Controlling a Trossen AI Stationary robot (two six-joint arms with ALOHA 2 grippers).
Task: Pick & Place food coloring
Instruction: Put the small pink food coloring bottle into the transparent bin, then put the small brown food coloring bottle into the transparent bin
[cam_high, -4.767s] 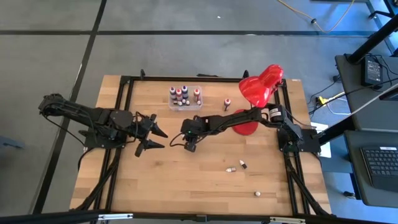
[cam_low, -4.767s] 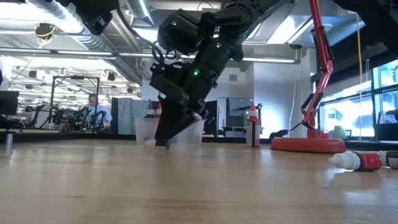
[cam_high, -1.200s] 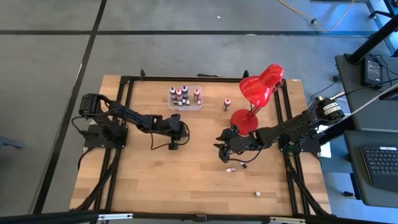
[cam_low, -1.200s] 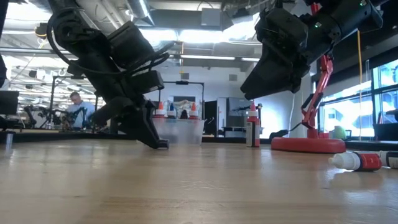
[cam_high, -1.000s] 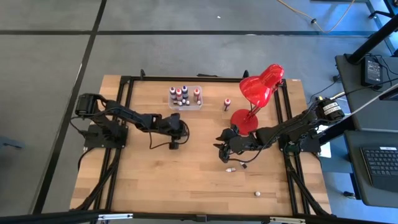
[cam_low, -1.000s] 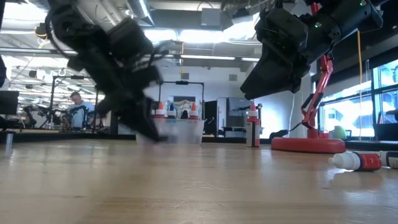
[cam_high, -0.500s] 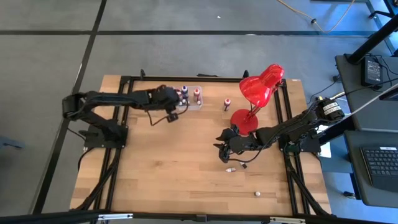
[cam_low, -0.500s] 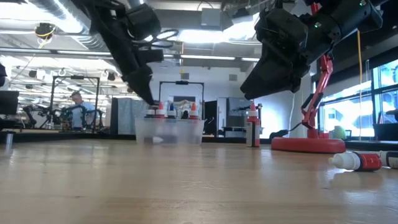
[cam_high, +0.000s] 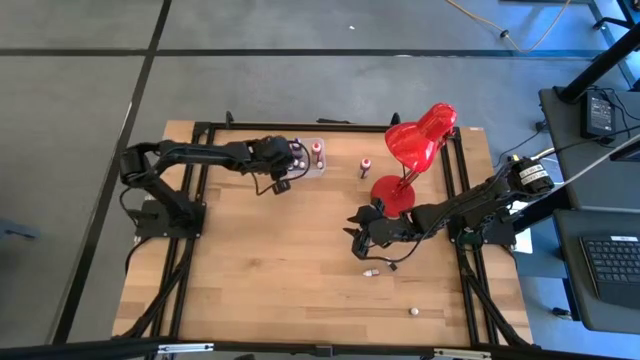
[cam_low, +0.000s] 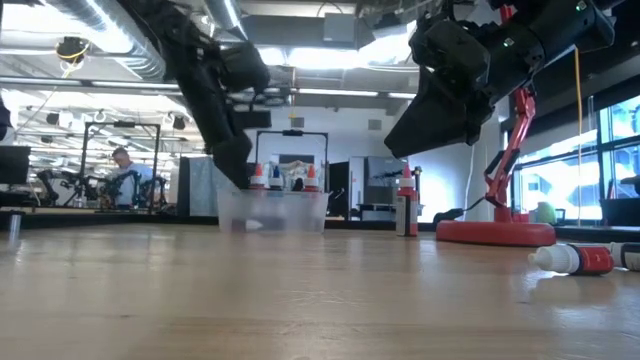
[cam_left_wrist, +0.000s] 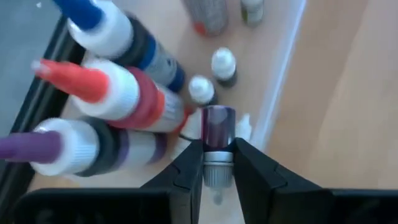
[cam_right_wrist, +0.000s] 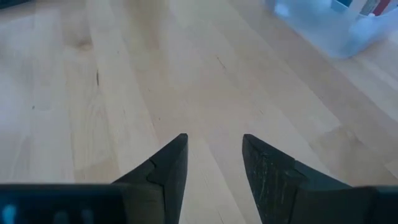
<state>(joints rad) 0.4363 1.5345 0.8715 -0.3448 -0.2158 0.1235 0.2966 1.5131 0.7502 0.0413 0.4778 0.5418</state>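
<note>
My left gripper (cam_high: 289, 162) hangs over the clear plastic box (cam_high: 318, 170) at the table's far middle, shut on a tiny dark purple food coloring bottle (cam_left_wrist: 217, 124). Several larger bottles with blue, red and purple tips (cam_left_wrist: 118, 93) and two small white-capped ones (cam_left_wrist: 222, 62) stand in the box. My right gripper (cam_high: 355, 240) hovers open above the table right of centre, with bare wood between its fingers (cam_right_wrist: 214, 155). Loose bottles lie on their sides on the wood (cam_high: 369, 271), (cam_high: 413, 312). One stands upright (cam_high: 365, 166) right of the box. My left gripper pinches the small bottle by its pale cap end (cam_left_wrist: 216, 163) between its two fingers (cam_left_wrist: 188, 169). The dark purple body sticks out past the fingertips. The fingers slant down over the box from the table's left. The bottle is being lowered into the box.
A red desk lamp (cam_high: 418, 138) stands on its round base (cam_high: 395, 196) at the far right, close behind my right gripper. A bottle (cam_low: 570, 260) lies at the right of the low view. Black frame rails run along the table's edges (cam_high: 200, 200).
My left gripper has risen from the table's middle and swung toward the far edge, carrying the small bottle, until it hangs over the clear box; it has tipped as it went. The bottle is lifted clear of the wood.
</note>
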